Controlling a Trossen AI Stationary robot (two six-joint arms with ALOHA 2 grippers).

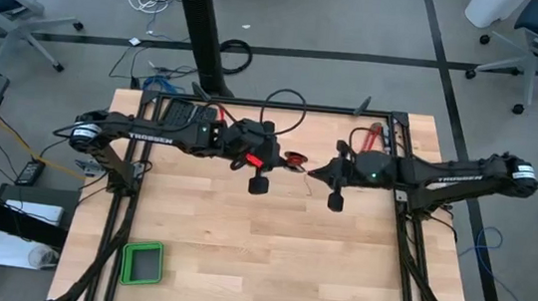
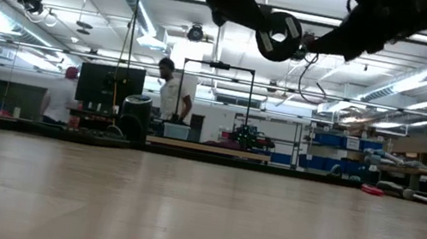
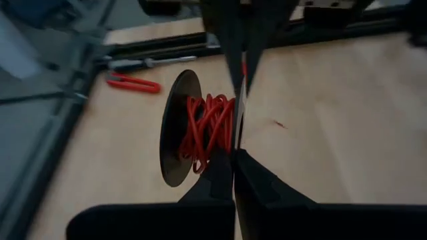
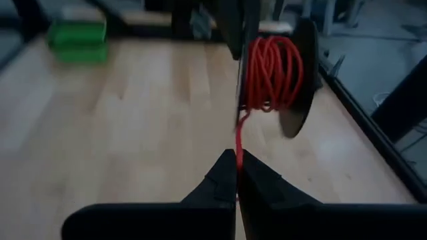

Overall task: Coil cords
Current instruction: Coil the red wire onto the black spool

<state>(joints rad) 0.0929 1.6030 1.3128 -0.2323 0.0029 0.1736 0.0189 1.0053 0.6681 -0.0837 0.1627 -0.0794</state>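
Currently both hands are raised above the worktop (image 1: 268, 251). Left hand (image 3: 233, 157) is clamped on the spool (image 3: 179, 130) of red cord (image 3: 210, 130); right hand (image 4: 237, 175) is pinched shut on the cord's free end, which runs straight between them.

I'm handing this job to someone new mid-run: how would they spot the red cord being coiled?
Look above the middle of the wooden table, in the gap where the two dark arms meet. There the left gripper holds up a black spool with the red cord wound on it, its loose end pinched by the right gripper. Unlike the red-handled tool at the table's far edge, it is a thin strand.
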